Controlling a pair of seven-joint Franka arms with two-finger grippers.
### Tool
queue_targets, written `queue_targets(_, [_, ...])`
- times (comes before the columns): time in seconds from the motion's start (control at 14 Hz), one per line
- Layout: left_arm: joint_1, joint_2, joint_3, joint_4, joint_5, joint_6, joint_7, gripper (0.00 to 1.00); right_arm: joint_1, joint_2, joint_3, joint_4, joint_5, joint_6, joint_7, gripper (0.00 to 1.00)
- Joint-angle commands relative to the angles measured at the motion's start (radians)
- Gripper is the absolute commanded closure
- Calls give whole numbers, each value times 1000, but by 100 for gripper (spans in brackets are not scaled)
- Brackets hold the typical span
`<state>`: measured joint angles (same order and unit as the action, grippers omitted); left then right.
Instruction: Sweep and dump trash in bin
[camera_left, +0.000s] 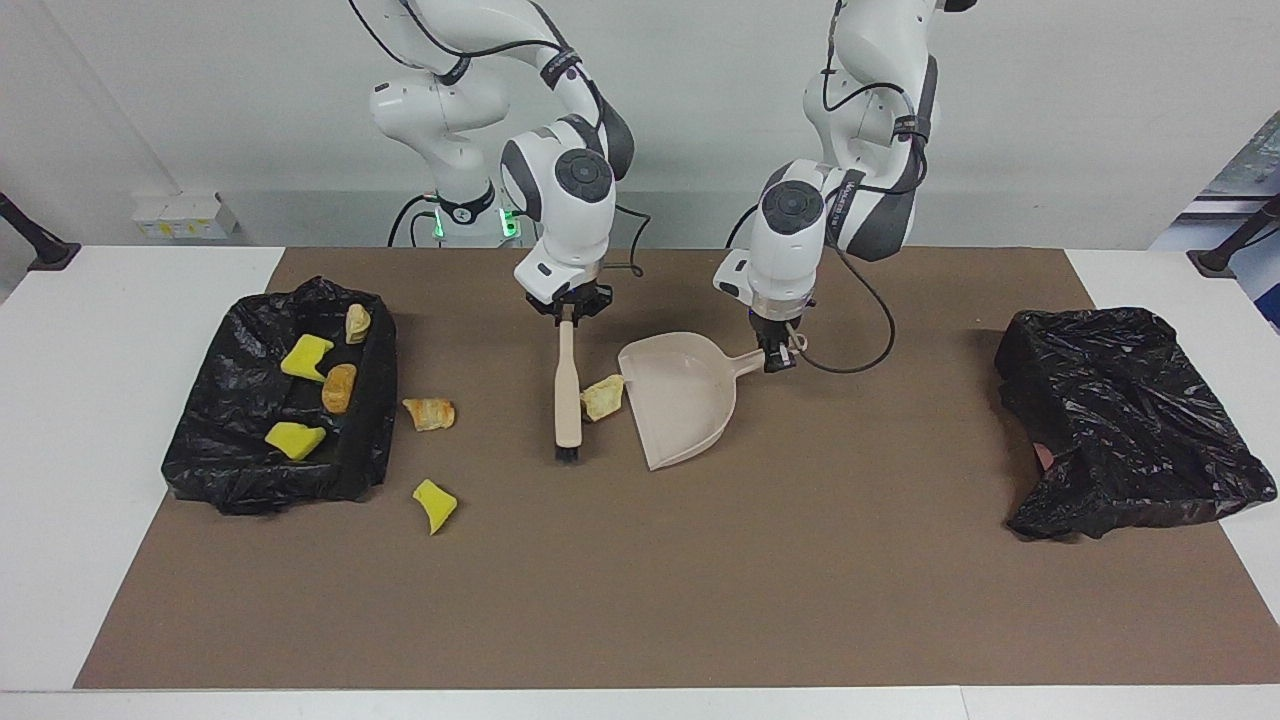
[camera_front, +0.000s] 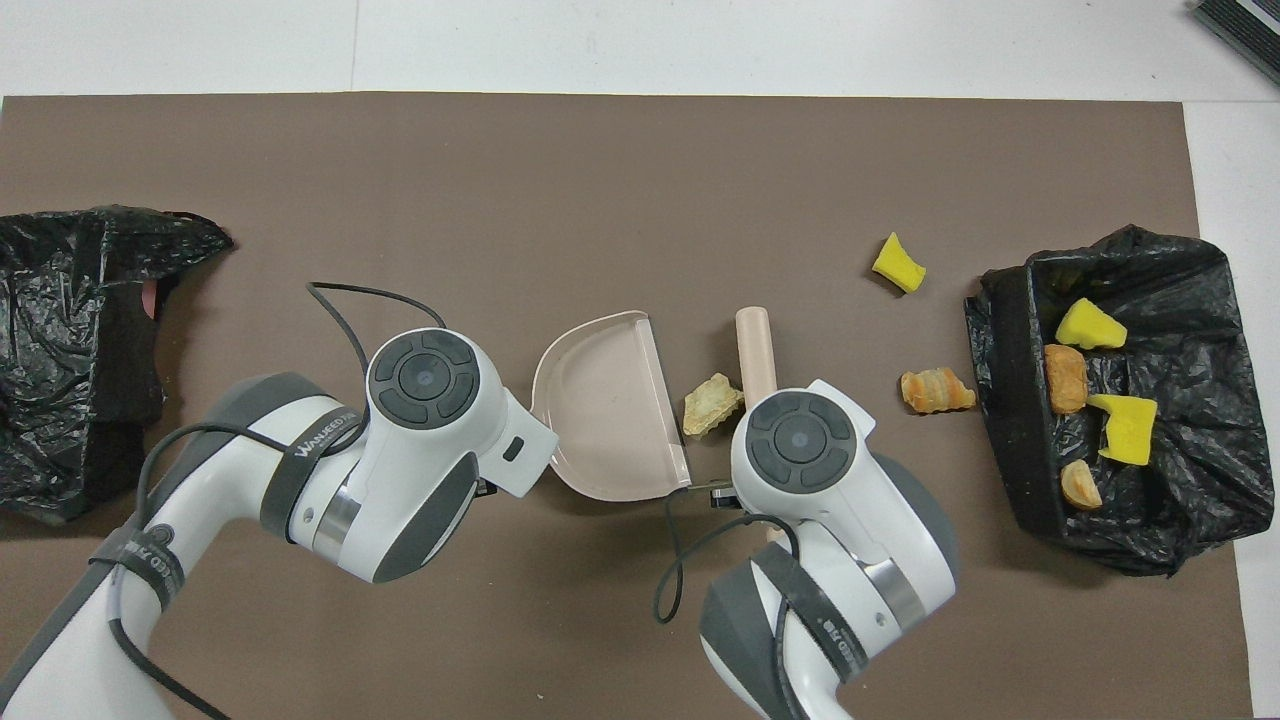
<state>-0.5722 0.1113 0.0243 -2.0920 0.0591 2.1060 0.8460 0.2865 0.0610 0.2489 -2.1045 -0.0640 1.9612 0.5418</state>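
My right gripper (camera_left: 568, 312) is shut on the handle of a beige brush (camera_left: 567, 395), whose bristles rest on the mat. My left gripper (camera_left: 778, 355) is shut on the handle of a beige dustpan (camera_left: 680, 395) that lies flat on the mat. A tan trash chunk (camera_left: 602, 397) lies between the brush and the dustpan's mouth, also in the overhead view (camera_front: 712, 403). A tan-orange chunk (camera_left: 429, 413) and a yellow wedge (camera_left: 435, 505) lie loose on the mat toward the right arm's end. In the overhead view both hands cover their fingers.
A black-bag-lined bin (camera_left: 375, 400) at the right arm's end holds several trash pieces, yellow (camera_left: 305, 357) and orange (camera_left: 339, 387). A second black-bagged bin (camera_left: 1130, 420) stands at the left arm's end. A brown mat (camera_left: 640, 580) covers the table.
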Motion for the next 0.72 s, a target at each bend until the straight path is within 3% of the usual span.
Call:
queue_targets(0.0, [-23, -45, 12, -62, 1, 32, -1, 100, -61, 22, -2, 124, 18, -118, -23, 100])
queue_targets(0.14, [-21, -45, 12, -62, 1, 34, -1, 100, -78, 22, -13, 152, -17, -176, -90, 100])
queue_targets(0.43, [-21, -44, 14, -62, 1, 37, -2, 100, -165, 13, -13, 127, -210, -235, -99, 100])
queue_targets(0.65, [-21, -44, 14, -62, 1, 46, -4, 100, -217, -47, -14, 25, -290, -260, -68, 100])
